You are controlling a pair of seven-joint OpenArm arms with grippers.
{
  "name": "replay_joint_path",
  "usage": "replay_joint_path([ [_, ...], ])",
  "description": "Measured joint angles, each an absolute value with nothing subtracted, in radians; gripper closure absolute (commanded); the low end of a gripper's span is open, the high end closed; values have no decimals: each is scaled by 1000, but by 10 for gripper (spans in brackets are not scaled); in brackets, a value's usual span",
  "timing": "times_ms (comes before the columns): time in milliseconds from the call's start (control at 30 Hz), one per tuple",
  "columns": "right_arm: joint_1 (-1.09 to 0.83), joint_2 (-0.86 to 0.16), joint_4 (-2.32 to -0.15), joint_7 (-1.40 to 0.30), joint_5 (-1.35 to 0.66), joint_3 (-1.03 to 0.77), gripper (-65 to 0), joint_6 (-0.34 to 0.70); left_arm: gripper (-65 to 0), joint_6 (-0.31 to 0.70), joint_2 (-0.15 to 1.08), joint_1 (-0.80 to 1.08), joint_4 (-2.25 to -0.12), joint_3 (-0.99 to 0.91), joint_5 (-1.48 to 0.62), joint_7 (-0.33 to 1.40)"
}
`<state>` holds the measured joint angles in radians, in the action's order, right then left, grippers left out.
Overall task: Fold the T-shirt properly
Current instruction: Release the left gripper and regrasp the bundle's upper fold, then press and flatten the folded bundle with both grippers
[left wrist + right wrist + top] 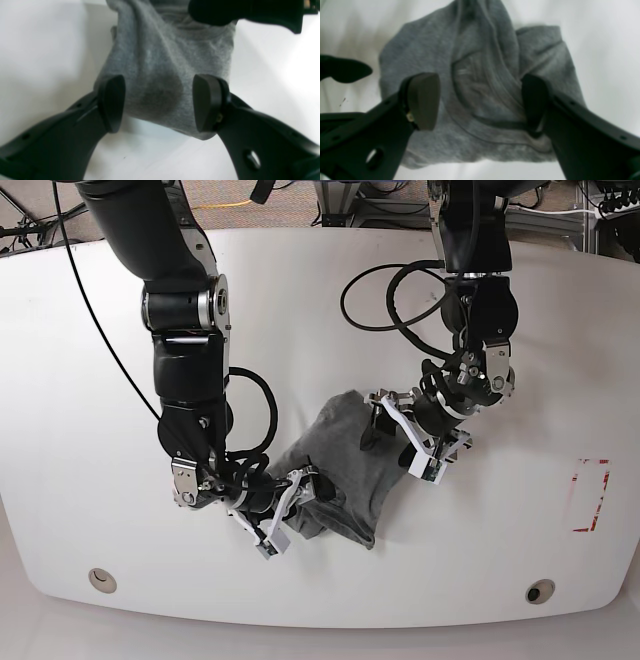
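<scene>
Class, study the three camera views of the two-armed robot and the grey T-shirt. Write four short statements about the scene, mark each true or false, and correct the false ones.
1. The T-shirt lies bunched up on the white table. True.
2. The left pincer is clamped shut on cloth. False: its jaws stand apart.
3. The shirt is red. False: it is heather grey.
4. The right pincer stands open above the shirt. True.

Bright, even light floods the white surface [120, 510] in the base view, sharp throughout, with soft shadows under the arms. Both wrist views are soft and hazy. The surface washes out to glare, the T-shirt [162, 62] blurs, and a dark shadow patch sits on it between the claw fingers [112, 102].
</scene>
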<state>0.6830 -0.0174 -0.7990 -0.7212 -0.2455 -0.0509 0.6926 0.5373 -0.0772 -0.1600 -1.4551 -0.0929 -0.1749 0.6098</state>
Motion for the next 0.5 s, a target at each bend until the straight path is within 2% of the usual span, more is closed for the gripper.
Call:
replay_joint_path([
  [200,730,-51,-717,-651,-239,-51,-487,692,-392,531,-80,-174,-1336,-93,-178,546],
  [500,730,-67,-693,-647,-239,-51,-487,691,-392,530,-77,-172,-1212,-93,-186,469],
])
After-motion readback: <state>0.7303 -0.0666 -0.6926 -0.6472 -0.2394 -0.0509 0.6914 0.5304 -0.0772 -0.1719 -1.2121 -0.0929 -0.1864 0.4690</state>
